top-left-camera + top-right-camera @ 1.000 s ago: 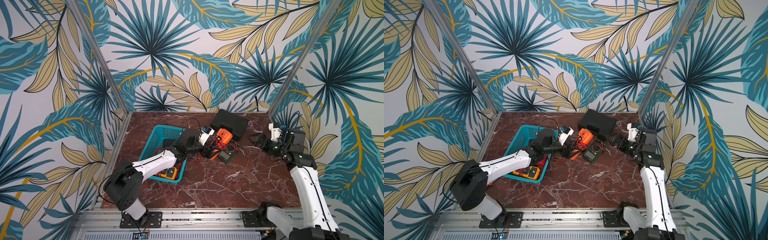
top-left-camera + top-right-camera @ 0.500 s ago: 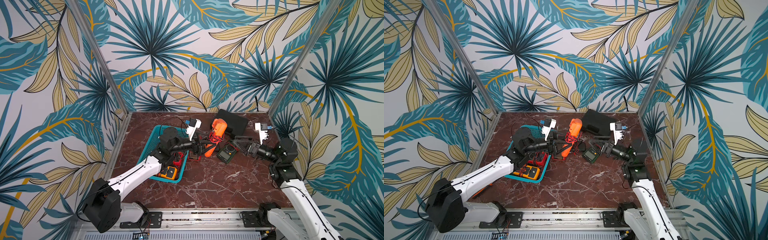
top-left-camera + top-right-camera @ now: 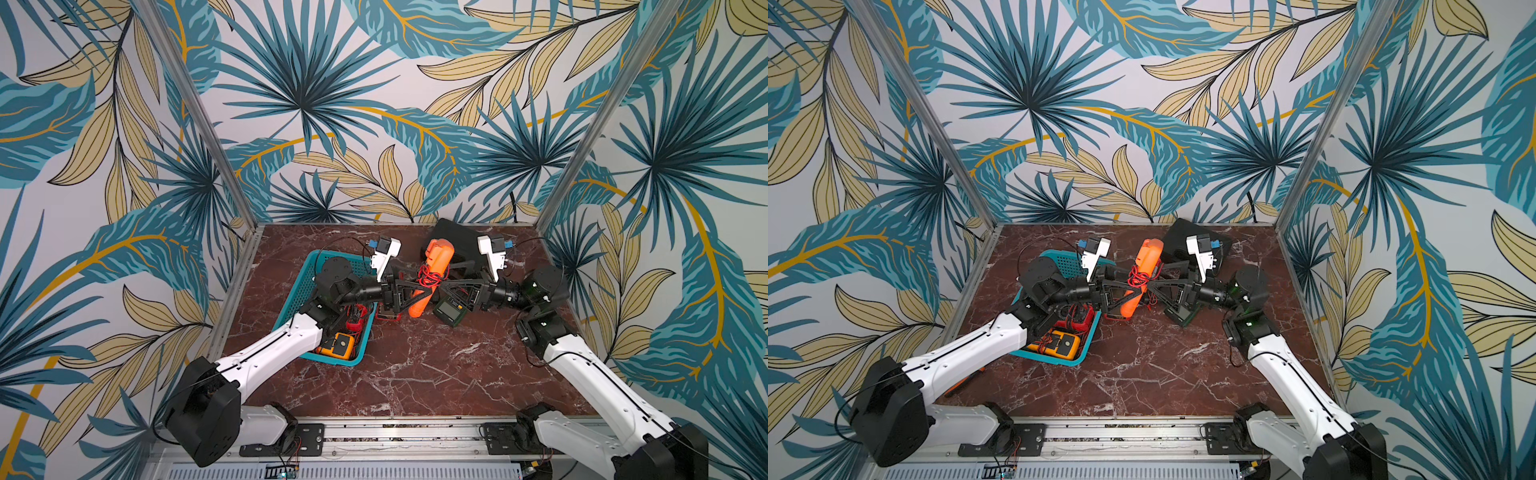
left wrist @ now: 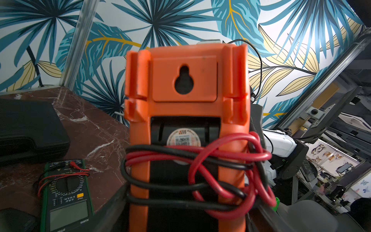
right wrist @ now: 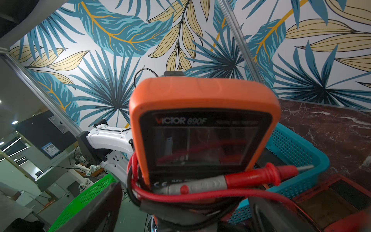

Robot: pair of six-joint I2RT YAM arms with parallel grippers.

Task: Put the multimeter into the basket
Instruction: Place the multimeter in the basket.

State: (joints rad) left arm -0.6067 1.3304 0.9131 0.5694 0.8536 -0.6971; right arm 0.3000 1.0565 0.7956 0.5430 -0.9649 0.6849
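Two grippers meet at one orange multimeter (image 3: 436, 257), held clear of the worktop (image 3: 415, 374) and outside the basket (image 3: 307, 278).
Nearest me, the basket sits toward the worktop's left edge, with a yellow meter (image 3: 338, 345) lying in its near end. Just right of the basket's right wall I see the left gripper (image 3: 424, 286) pinching the orange multimeter across its lower half. The meter's back face is turned to that wrist camera, and red and black leads (image 4: 220, 154) are wound round the body. It tilts, top end toward the far edge. The right gripper (image 3: 455, 286) faces it from the opposite side, jaws spread wide either side of the body; I cannot tell whether they touch. A green meter (image 3: 449, 309) lies flat on the worktop below them. A black case (image 3: 457, 237) sits at the far edge.
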